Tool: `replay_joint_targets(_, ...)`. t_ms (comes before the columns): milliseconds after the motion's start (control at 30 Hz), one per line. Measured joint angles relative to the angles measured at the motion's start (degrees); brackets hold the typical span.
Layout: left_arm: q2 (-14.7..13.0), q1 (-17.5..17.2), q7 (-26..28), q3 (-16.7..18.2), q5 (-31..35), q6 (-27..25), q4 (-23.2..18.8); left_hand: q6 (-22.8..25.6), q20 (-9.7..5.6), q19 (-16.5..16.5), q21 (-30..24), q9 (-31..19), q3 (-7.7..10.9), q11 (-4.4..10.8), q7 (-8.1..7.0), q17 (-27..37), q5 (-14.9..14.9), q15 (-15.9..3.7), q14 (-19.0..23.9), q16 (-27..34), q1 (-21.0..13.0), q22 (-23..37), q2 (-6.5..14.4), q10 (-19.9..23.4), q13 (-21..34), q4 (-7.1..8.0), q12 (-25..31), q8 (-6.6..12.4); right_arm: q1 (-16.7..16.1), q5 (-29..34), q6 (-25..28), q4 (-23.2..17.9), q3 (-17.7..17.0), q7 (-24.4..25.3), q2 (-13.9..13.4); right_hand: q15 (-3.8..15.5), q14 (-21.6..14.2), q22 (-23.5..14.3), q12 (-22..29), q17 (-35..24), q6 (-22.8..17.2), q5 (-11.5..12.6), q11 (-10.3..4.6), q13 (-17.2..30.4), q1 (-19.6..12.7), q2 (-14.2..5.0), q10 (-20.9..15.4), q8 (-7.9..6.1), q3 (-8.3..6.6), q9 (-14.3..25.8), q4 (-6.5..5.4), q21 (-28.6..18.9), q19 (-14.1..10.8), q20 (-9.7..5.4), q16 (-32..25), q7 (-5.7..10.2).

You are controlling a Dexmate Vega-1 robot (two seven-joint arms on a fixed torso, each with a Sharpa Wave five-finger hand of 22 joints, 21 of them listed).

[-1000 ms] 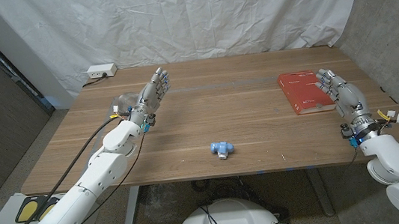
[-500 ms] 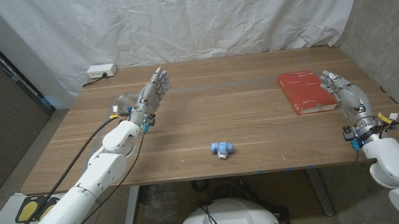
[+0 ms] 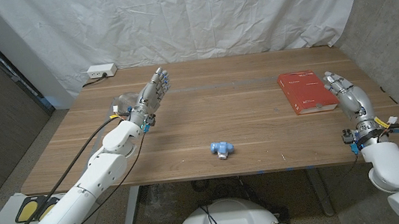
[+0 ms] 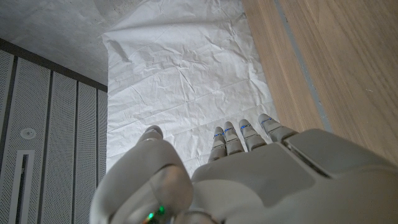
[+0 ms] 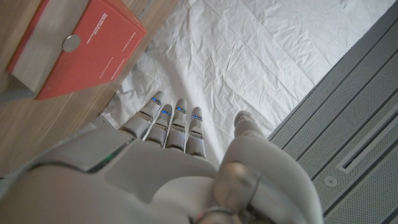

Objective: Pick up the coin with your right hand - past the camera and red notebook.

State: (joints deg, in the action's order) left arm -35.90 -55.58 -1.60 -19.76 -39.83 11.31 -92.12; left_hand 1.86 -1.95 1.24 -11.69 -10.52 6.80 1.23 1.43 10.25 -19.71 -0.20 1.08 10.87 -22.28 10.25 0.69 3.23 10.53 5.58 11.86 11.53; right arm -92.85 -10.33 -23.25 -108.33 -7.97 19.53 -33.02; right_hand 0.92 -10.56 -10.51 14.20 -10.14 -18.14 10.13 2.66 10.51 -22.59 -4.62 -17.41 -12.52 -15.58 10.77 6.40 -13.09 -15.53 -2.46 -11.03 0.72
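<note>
The coin point(image 5: 71, 43) lies on the cover of the red notebook point(image 3: 305, 92), which sits on the right side of the wooden table point(image 3: 215, 118), toward the far half; the right wrist view shows the coin plainly as a small silver disc on the red cover, while in the head view it is too small to make out. The right hand point(image 3: 350, 97) stands at the table's right edge, just beside the notebook's right side, with its fingers point(image 5: 168, 121) stretched out straight and close together and nothing in them. It does not touch the notebook. The left hand point(image 3: 151, 96) is over the far left part of the table, its fingers point(image 4: 239, 137) also extended and holding nothing. A small light blue camera-like object point(image 3: 222, 149) lies near the middle of the table toward the near edge, well apart from both hands. A white power strip point(image 3: 101, 71) rests at the far left corner, before a white cloth backdrop point(image 3: 196, 14).
</note>
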Motion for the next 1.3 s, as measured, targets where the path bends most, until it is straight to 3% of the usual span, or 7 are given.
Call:
replay_joint_targets(567,0.32,-0.51,0.19,-0.01,0.08,0.80,-0.13,0.00,0.00,0.00,0.00,0.00,0.00,0.00,0.00,0.00,0.00,0.00,0.00,0.00,0.00,0.00,0.00,0.00,0.00,0.00,-0.17,0.00,-1.51,8.76,6.59,-3.50,-1.10,3.93,0.37,0.11,-0.51,0.00,0.00,-0.01,-0.47,0.00,-0.31,0.00,-0.62,0.18,-0.31,0.00,-0.08,0.00,0.39,0.00,-0.19,0.21,0.00,0.47)
replay_joint_targets(1067,0.07,-1.03,0.08,0.30,-0.15,1.07,-0.02,0.00,0.00,0.00,0.00,0.00,-0.24,0.00,0.00,0.00,0.00,0.00,0.00,0.00,-0.31,-0.01,0.30,0.00,0.00,-0.24,-0.17,0.00,-1.60,13.15,11.44,-4.99,-1.28,5.77,0.27,0.41,-0.82,0.00,0.00,-0.01,-1.75,0.28,-0.82,0.00,-3.95,-0.12,-0.83,-0.20,-1.11,0.31,2.25,0.00,-0.19,0.21,0.00,1.75)
replay_joint_targets(1300,-0.18,-1.38,0.15,0.52,-0.25,1.08,-0.38,0.00,0.00,0.00,0.00,0.00,-0.24,0.00,0.00,0.00,0.00,0.00,0.00,0.00,-0.30,-0.01,0.30,0.00,0.00,-0.23,-0.17,0.00,-1.87,14.39,13.39,-5.86,-1.47,6.28,-0.03,0.40,-0.81,0.11,0.00,-0.01,-2.04,0.28,-0.82,0.26,-6.33,0.75,-0.83,-0.20,-1.51,0.31,3.43,0.39,-0.19,0.21,0.27,2.04)
